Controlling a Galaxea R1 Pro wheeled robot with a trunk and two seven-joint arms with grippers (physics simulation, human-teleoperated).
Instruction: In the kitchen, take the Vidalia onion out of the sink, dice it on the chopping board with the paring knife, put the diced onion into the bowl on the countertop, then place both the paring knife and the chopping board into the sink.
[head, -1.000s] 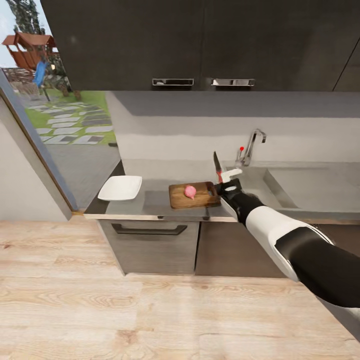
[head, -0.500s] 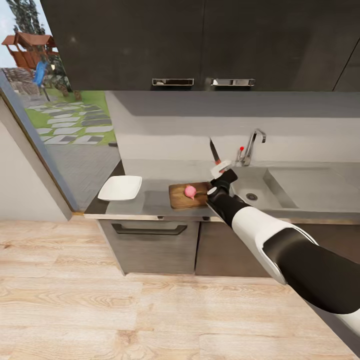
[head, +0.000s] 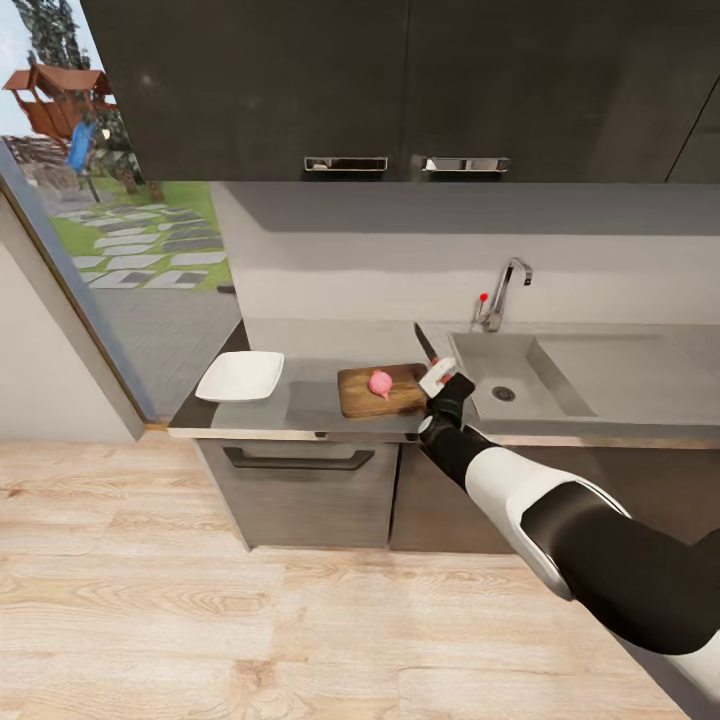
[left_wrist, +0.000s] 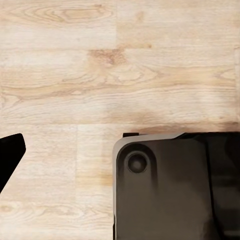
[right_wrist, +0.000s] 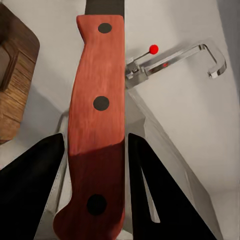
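The pinkish Vidalia onion (head: 380, 383) lies whole on the dark-brown chopping board (head: 390, 399), which rests on the grey countertop (head: 310, 405). My right gripper (head: 437, 376) hovers at the board's right end, shut on the paring knife (head: 425, 343). The dark blade points up and away, tilted left. In the right wrist view the red handle (right_wrist: 97, 125) sits between the black fingers (right_wrist: 30, 195), with a board corner (right_wrist: 15, 85) beside it. The white bowl (head: 240, 376) stands left of the board. The sink (head: 480, 365) is right of it. My left gripper (left_wrist: 120, 165) hangs over the floor, one fingertip (left_wrist: 10, 155) showing far to the side.
The chrome faucet (head: 505, 290) with its red knob (head: 484, 297) stands behind the basin, and the drainboard (head: 630, 365) stretches right. Dark wall cabinets (head: 400, 90) hang overhead. A glass door (head: 110, 260) opens to the garden on the left. The robot's dark base (left_wrist: 175, 190) sits on the wood floor.
My right arm has drawn back towards me and lowered the knife from beside the faucet to the board's right end. The basin and its drain have come into sight.
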